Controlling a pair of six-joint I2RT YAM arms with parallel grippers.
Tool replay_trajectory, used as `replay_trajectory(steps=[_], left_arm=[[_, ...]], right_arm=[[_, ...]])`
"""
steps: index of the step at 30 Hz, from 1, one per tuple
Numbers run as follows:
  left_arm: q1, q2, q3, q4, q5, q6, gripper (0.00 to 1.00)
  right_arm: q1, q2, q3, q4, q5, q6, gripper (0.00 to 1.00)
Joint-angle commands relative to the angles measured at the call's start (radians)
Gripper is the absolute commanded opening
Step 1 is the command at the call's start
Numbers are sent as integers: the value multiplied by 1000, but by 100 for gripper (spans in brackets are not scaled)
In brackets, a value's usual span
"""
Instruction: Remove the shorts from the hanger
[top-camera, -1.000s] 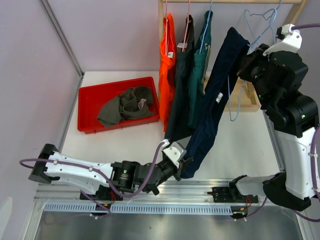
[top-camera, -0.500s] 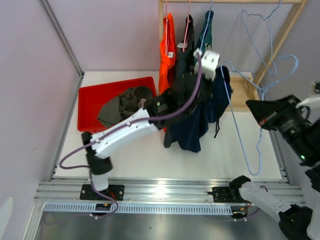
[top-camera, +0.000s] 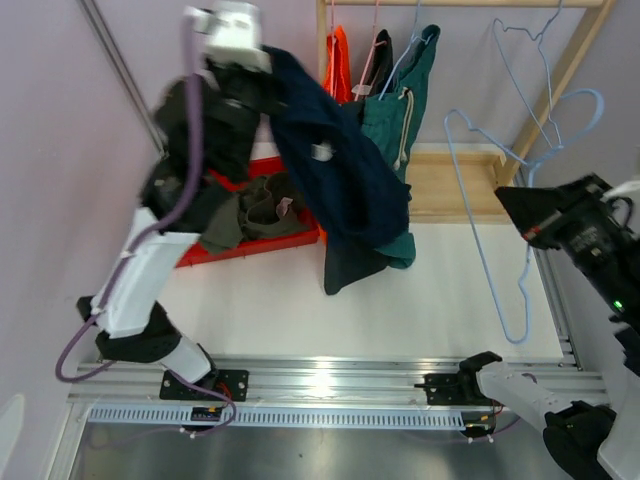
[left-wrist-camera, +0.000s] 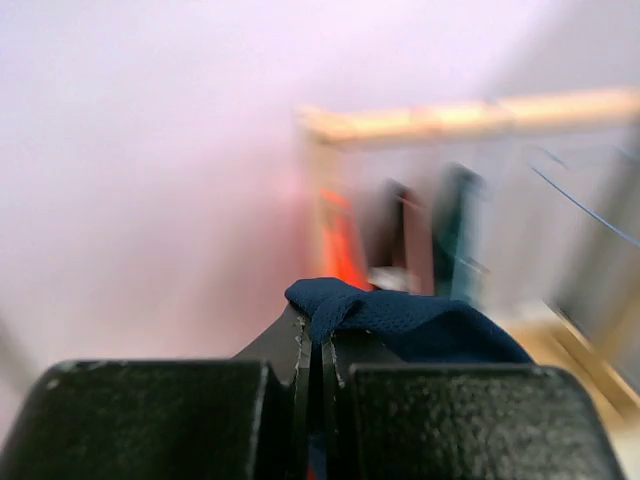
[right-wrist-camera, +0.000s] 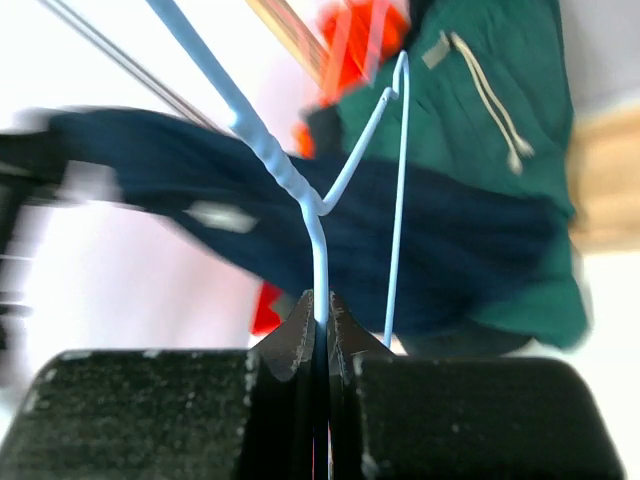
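No legible text, brand, number or sign in any view.

Among the candidates:
- white tag (top-camera: 320, 152) on the navy shorts (top-camera: 350, 185): too small to read from the top camera, and smeared by motion blur in the right wrist view.
- pale tag (top-camera: 285, 207) on the olive shorts (top-camera: 250, 208): too small to read.

The left wrist view has a blurred background and shows no print.
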Motion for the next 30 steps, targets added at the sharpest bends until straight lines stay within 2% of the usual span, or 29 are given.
replay_trajectory(steps=[1,4,8,11,12,13,15,16,21,22,26,27,29,30], left_arm=[[157,-83,49,17,-6,31,0],[298,-75,40,-26,57,-24,0],[504,-57,14,-78,221,-142,0],[602,-31,-48,-96,299,-238,0],[613,-34,-78,-69,327,-249,0],[621,-49,-198,-43,330,-254,0],[633,-68,-282,49,352,-257,0],[644,-71,-377,71,362,-260,0],[676,-25,-488,101,399,-314,0],[676,-26,-564,133,399,-317,0],[675,-63,-712,186,412,-372,0],[676,-80,-750,189,415,-407,2],[676,-95,-864,203,413,-440,12],[676,-101,-893,209,415,-466,27]], right_arm=[[-5,48,-70,100,-20,-20,0],[-5,78,-100,143,-14,-26,0],[-3,123,-101,172,-8,-62,0],[-3,155,-95,189,30,-78,0],[-5,161,-97,193,34,-86,0],[-3,169,-106,201,38,-89,0],[-3,172,-135,225,40,-92,0],[-3,172,-147,242,40,-92,0],[-5,158,-225,288,38,-82,0],[-3,155,-235,296,38,-83,0],[-6,158,-253,314,41,-95,0],[-5,172,-250,321,37,-98,0],[-8,195,-217,336,26,-115,0],[-8,230,-195,334,26,-121,0]])
